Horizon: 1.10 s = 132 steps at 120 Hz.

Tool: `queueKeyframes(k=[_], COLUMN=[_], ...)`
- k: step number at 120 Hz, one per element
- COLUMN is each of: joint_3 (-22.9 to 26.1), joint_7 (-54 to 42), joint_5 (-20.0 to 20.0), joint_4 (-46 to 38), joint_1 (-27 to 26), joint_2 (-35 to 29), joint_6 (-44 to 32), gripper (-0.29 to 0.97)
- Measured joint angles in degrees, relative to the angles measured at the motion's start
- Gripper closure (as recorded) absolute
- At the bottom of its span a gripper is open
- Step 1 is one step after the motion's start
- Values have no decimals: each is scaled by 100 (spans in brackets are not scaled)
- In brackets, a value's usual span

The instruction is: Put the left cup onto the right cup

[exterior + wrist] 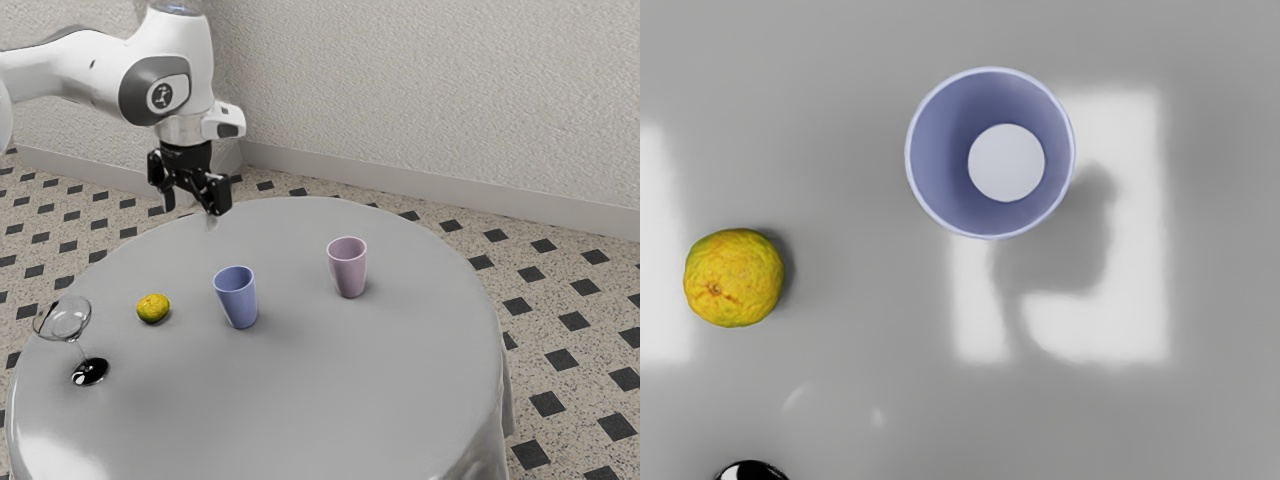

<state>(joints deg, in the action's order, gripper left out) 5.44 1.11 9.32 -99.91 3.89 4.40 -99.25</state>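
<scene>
Wrist view: blue cup point(990, 152) interior, pale tablecloth

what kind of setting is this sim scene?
Probably a dining or café-style room, rendered: a round table draped in grey cloth, a speckled floor with black diamond tiles, a textured white wall. On the table: a wine glass, a blue cup, a pink cup.

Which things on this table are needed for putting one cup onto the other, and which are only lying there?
Belong to the job:
- blue cup, the one to be lifted
- pink cup, the one that receives it
- tool, open

Just lying about:
- yellow fruit
- wine glass, upright
</scene>
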Motion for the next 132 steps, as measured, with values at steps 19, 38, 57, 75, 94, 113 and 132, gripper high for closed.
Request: queueKeyframes(k=[19, 38, 57, 75, 94, 113, 132], joint_3=[-15, -19, 7, 9, 121, 222, 253], joint_7=[93, 157, 217, 266, 341, 449, 547], joint_5=[-3, -76, -184, -251, -266, -271, -258], joint_4=[-217, -406, -440, -444, -488, -756, -814], joint_1=[-56, -33, -44, -37, -37, -30, -29], joint_2=[166, 415, 554, 756, 894, 927, 1073], joint_6=[-504, -1000, -1311, -1518, -1709, -1971, -2208], gripper=[0, 0, 0, 0, 0, 0, 0])
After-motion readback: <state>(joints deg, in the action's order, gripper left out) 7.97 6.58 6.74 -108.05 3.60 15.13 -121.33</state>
